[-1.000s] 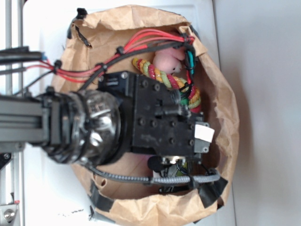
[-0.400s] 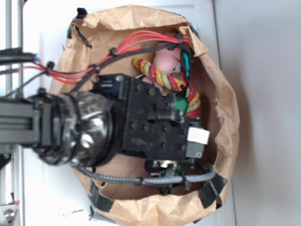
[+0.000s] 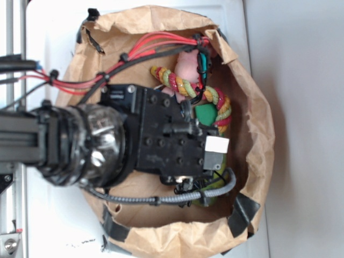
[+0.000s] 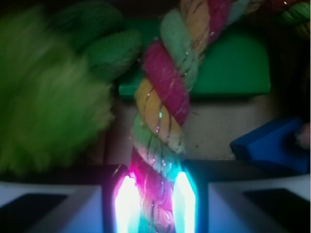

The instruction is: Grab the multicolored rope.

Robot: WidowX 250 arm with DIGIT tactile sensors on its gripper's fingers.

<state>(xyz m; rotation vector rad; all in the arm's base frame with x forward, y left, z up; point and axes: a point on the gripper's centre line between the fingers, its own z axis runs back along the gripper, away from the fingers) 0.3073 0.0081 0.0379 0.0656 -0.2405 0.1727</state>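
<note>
Our pincer [image 4: 151, 206] is clamped on the rope [image 4: 163, 111], its two glowing pads pressing the twisted strands at 6 o'clock in the wrist view. We see the rope run up toward 12, over a green block [image 4: 233, 63], with a fuzzy green toy [image 4: 46, 102] at 9 o'clock and a blue piece [image 4: 272, 145] at 3, all inside the paper bag [image 3: 258, 140].

One rope [image 4: 163, 104] runs down the middle of the wrist view. One fuzzy green plush [image 4: 48, 104] fills the left, one green block [image 4: 233, 68] sits upper right, one blue block [image 4: 272, 145] lower right. One pink plush [image 3: 188, 67] and one paper bag [image 3: 252, 107] show in the exterior view.
</note>
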